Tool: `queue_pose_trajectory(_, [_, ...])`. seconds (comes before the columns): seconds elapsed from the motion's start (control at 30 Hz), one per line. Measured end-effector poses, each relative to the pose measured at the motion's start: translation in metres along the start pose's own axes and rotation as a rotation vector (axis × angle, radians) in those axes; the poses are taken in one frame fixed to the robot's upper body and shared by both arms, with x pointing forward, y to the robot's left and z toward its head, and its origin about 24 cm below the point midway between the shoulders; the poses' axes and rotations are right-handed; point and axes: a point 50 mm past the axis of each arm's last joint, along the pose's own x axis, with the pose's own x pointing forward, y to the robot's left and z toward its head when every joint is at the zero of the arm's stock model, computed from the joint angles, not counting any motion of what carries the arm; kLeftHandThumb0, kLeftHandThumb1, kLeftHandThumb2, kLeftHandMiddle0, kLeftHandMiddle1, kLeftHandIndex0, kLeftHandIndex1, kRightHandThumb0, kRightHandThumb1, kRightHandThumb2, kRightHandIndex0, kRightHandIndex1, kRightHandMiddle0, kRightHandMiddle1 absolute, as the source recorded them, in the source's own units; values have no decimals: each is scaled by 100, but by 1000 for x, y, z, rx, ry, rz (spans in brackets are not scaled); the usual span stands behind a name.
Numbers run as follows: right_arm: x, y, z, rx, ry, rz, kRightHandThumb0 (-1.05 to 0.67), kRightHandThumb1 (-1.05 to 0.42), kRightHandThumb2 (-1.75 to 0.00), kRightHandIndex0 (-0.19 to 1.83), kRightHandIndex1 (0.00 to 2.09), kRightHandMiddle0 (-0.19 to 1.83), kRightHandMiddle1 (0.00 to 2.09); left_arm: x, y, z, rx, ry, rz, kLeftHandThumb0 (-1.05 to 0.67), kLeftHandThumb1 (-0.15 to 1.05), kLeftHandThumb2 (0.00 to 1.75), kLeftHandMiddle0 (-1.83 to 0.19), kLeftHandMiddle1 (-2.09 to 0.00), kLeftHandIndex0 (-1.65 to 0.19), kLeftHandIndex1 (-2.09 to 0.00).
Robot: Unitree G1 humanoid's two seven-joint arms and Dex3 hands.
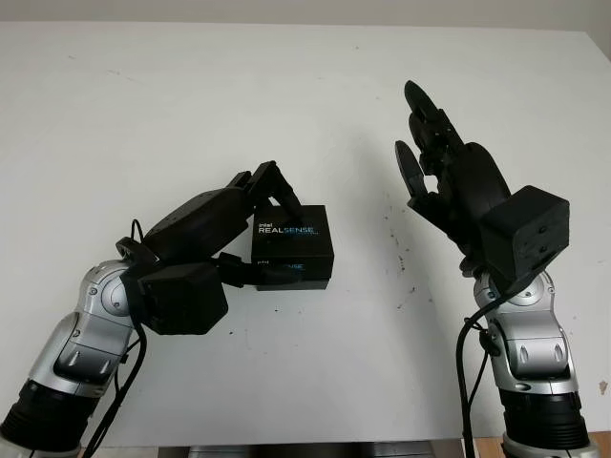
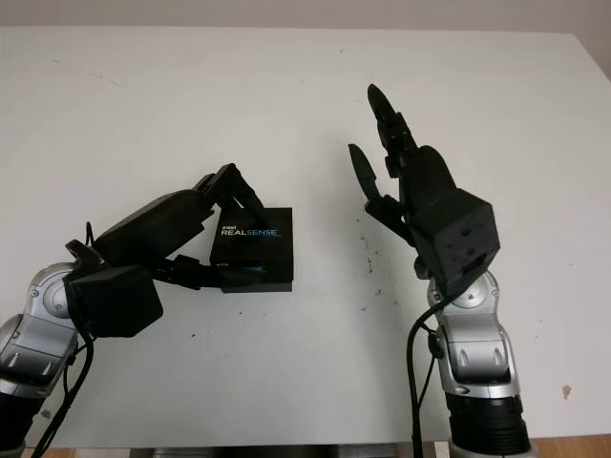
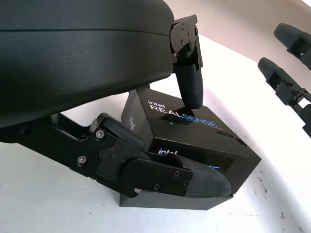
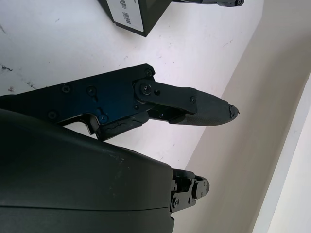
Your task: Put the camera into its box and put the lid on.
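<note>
Your two black robot arms come in from the near edge of the wide white table (image 1: 191, 105), and they sit closest to you. Your left robot hand (image 1: 258, 224) is closed around the black rectangular cardboard camera box printed "intel REALSENSE" (image 1: 294, 240), which sits on the table slightly left of centre with its lid on. From the left wrist view, one finger (image 3: 188, 85) presses down on the printed lid while a second finger (image 3: 194, 179) lies along the box's front side, so the box is pinched between them. Your right robot hand (image 1: 430, 143) is raised above the table to the right of the box, well apart from it, holding nothing, fingers extended and pointing away from you. Small dark specks (image 1: 396, 243) mark the table between box and right arm.
</note>
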Motion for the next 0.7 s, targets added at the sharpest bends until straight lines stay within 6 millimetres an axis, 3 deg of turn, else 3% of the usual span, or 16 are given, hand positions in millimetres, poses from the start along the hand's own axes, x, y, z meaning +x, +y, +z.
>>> queue_pose_trajectory(0.7, [0, 1, -1, 13, 11, 18, -64, -105, -56, -3, 5, 2, 8, 0, -3, -4, -49, -74, 40, -31, 105, 39, -12, -209, 9, -207])
